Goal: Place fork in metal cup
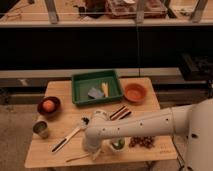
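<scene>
The fork lies flat near the table's front edge, a thin pale tan line. The metal cup stands upright at the left side of the table, well to the left of the fork. My white arm reaches in from the right, and its gripper points down just above the fork's right end. The gripper's fingertips show below the wrist housing.
A black-handled brush-like utensil lies between the cup and the arm. A dark bowl with an orange sits at the left, a green tray at the back, an orange bowl at the back right. A pale cup with green contents and grapes sit under the arm.
</scene>
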You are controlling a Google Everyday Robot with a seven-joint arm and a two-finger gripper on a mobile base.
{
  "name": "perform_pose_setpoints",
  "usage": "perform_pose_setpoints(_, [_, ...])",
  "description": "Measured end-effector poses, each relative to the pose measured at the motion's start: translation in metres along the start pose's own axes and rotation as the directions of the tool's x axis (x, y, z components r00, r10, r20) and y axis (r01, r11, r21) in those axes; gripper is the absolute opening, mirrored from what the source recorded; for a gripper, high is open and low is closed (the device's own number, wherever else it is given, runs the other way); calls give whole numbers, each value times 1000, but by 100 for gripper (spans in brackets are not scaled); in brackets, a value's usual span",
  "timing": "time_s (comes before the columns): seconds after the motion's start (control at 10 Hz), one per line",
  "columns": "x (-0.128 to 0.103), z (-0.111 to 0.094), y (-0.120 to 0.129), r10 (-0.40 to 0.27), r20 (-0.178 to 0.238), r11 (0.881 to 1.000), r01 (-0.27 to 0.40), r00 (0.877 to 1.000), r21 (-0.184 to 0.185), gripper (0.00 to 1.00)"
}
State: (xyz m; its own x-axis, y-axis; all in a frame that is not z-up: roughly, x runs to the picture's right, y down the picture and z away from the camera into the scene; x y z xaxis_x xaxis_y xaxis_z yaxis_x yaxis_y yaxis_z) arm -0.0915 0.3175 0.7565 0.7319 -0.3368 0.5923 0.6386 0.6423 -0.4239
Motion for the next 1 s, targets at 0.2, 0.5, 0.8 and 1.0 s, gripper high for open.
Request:
perform_pose_setpoints(0.2, [2, 3, -3, -5, -6, 1000, 5, 1000, 1, 13])
perform_pose_setpoints(0.5, [3, 5, -3, -7, -15, 1000, 7, 1000, -4, 0])
perform_pose_setpoints(0.8, [2, 4, -5, -7, -19, 1000, 6, 1000, -3, 0])
perform_pose_setpoints(1.0, [3, 4, -4, -6, -21, 1000, 6, 1000, -9, 0])
